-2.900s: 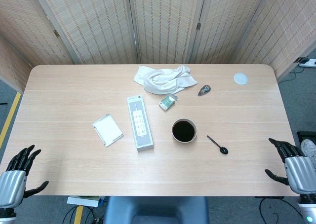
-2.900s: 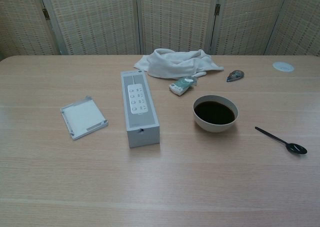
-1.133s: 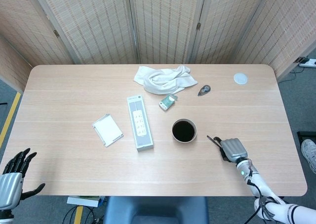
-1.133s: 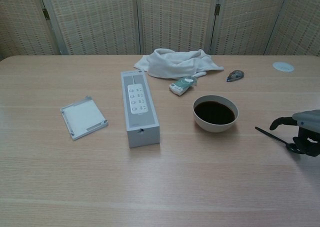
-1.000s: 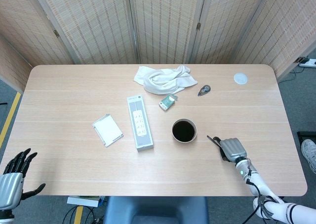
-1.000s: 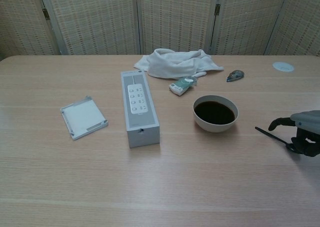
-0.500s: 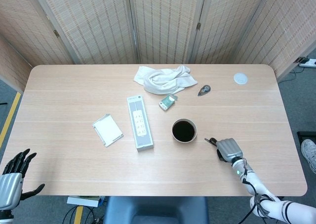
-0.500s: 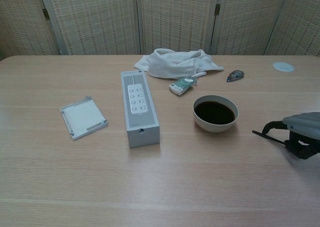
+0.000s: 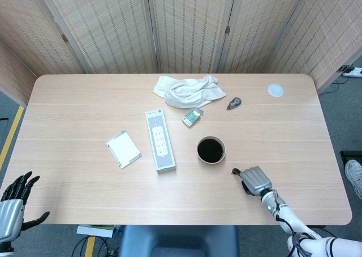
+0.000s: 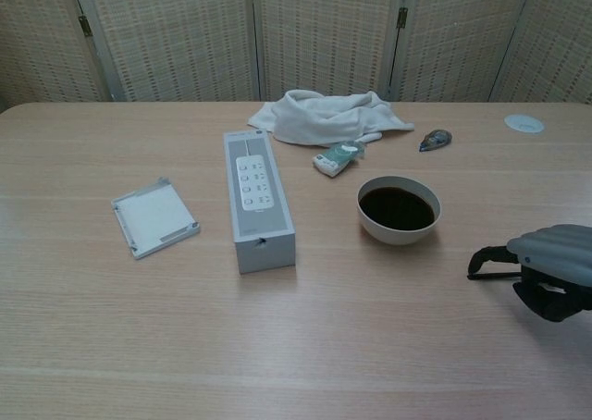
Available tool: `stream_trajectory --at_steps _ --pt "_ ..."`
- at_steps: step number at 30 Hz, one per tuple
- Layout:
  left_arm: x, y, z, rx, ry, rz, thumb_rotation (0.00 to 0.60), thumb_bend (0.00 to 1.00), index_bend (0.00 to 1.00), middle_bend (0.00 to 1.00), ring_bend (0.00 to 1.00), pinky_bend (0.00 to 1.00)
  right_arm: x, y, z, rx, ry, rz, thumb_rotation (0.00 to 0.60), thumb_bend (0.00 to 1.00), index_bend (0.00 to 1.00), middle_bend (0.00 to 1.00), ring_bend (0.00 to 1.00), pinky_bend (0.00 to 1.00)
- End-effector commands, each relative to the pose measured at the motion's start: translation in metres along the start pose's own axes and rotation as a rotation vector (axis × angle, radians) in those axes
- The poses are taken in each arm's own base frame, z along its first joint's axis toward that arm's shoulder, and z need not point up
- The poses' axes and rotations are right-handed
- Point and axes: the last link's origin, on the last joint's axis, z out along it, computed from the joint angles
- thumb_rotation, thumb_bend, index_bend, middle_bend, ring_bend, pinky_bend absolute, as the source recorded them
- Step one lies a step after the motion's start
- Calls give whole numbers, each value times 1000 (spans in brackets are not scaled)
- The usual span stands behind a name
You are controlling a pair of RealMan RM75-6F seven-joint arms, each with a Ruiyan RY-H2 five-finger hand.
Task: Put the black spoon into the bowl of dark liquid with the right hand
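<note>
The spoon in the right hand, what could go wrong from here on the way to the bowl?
1. The right hand covers most of the spoon; only a short black end shows, so how firm the hold is cannot be told. It could slip out.
2. The bowl is full of dark liquid and close to the hand; a knock on its rim or a dropped spoon could splash the table.

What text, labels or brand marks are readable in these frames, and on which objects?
None can be read.
Long grey box: picture of a power strip on top, any print too small to read.
Green packet: markings blurred.
White flat box: no print visible.
White disc, bowl, cloth: no text visible.
</note>
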Motion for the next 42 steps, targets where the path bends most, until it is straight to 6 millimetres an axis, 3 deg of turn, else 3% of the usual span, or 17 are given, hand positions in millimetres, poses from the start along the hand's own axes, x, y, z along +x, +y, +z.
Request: stream_trajectory --at_steps 1,5,7,9,11,22,42 --pt "0 0 0 1 -2 0 600 170 146 75 86 162 -1 0 -9 9 4 -19 600 697 216 893 1000 967" --pt "0 -2 -1 4 1 0 600 170 147 74 86 162 9 2 -20 4 80 9 600 629 236 884 1000 967" --pt "1 -2 0 6 4 0 600 170 147 75 86 162 17 5 -27 -10 162 41 600 511 253 860 998 967" --pt "1 -2 0 6 4 -1 600 170 147 75 86 162 25 7 -33 -28 260 71 600 311 273 827 971 967" --pt "0 -2 0 4 2 -2 600 170 147 75 86 162 30 9 -37 -40 335 91 600 234 304 808 941 967" --pt "-2 -2 0 0 -1 -8 600 170 147 74 86 162 19 13 -31 -90 402 111 600 221 447 905 1000 1000" --pt "-6 -7 -3 10 -14 -14 600 170 147 75 86 162 -5 0 11 -94 267 63 600 270 476 922 1000 1000"
